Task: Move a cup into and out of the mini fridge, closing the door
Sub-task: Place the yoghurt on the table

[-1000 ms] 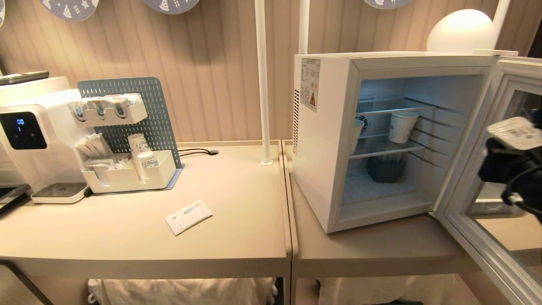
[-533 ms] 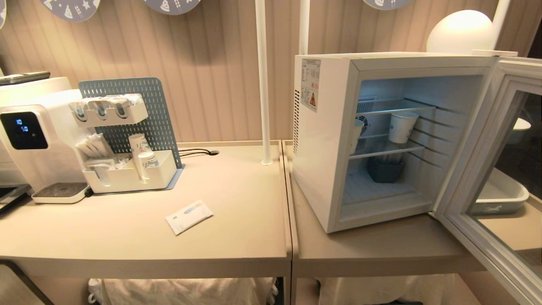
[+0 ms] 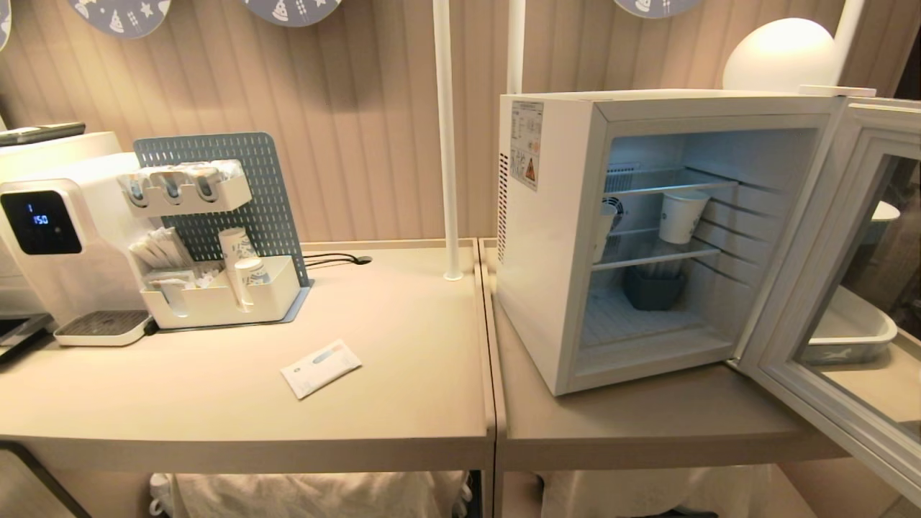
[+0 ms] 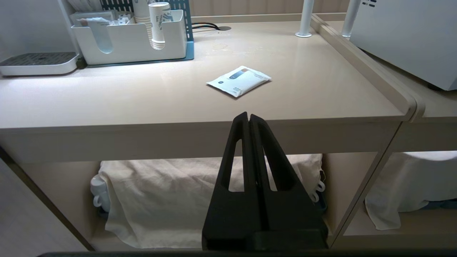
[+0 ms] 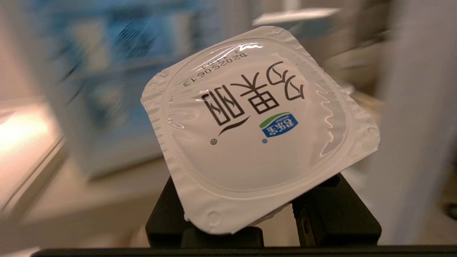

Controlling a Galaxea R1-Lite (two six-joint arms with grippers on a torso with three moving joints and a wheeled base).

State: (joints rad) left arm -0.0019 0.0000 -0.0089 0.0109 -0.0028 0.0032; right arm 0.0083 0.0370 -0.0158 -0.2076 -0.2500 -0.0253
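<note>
The cup (image 5: 257, 121), a small white pot with a square foil lid and printed lettering, fills the right wrist view. My right gripper (image 5: 262, 200) is shut on it, and the lid covers the black fingers (image 5: 335, 210) up to their bases. The surroundings there are smeared. In the head view the white mini fridge (image 3: 554, 237) stands open on the right-hand table. Its door (image 3: 799, 266) is swung wide to the right. Neither arm shows in that view. My left gripper (image 4: 249, 117) is shut and empty, parked low before the table's front edge.
A taller paper cup (image 3: 682, 216) and a dark tub (image 3: 653, 288) sit on the fridge shelves. The left table carries a water dispenser (image 3: 43, 230), a pegboard organiser (image 3: 216, 288) and a flat sachet (image 3: 320, 368). Two white poles (image 3: 446, 144) rise between the tables. A tray (image 3: 856, 331) shows through the door glass.
A second ago my right gripper held the cup at the right edge of the head view, in front of the door glass. It has since left that view. The fridge and door have not moved.
</note>
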